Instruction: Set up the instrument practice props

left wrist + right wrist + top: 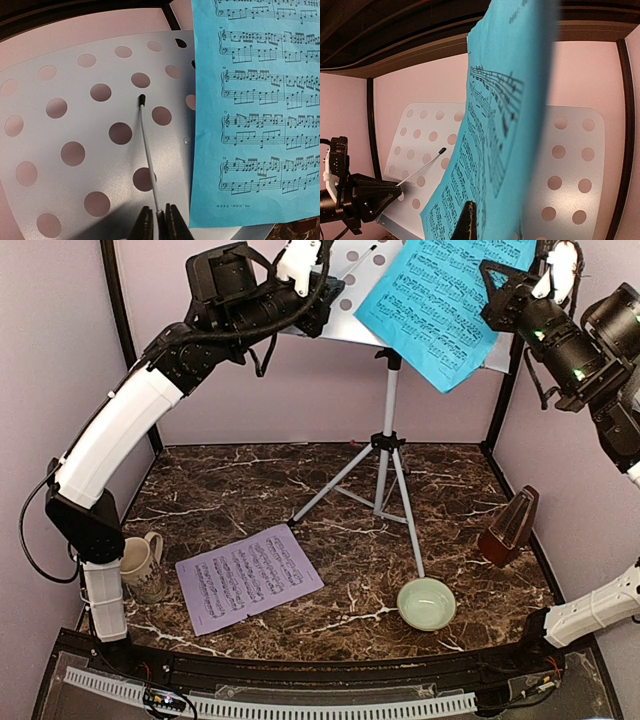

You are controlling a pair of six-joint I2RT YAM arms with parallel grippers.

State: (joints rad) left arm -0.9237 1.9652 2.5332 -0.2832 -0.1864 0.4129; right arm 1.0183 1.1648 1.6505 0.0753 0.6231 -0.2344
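Observation:
The silver-white music stand (385, 455) stands on its tripod at the table's middle back, its perforated desk (75, 125) up high. My left gripper (160, 224) is shut on the desk's thin white page-holder rod (149, 150), which has a black tip and lies against the desk; the gripper also shows in the top view (336, 285). My right gripper (497, 295) is shut on the blue music sheet (440, 300) and holds it in front of the desk's right half. In the right wrist view one finger (468, 222) shows; the sheet (515, 125) hides the other. The lilac sheet (248, 577) lies flat at front left. The reddish-brown metronome (508, 527) stands at the right.
A beige mug (140, 562) stands at the table's left edge beside the left arm's base. A pale green bowl (427, 603) sits at the front right, near a tripod leg (408, 515). Pink walls with black posts close in the back and sides.

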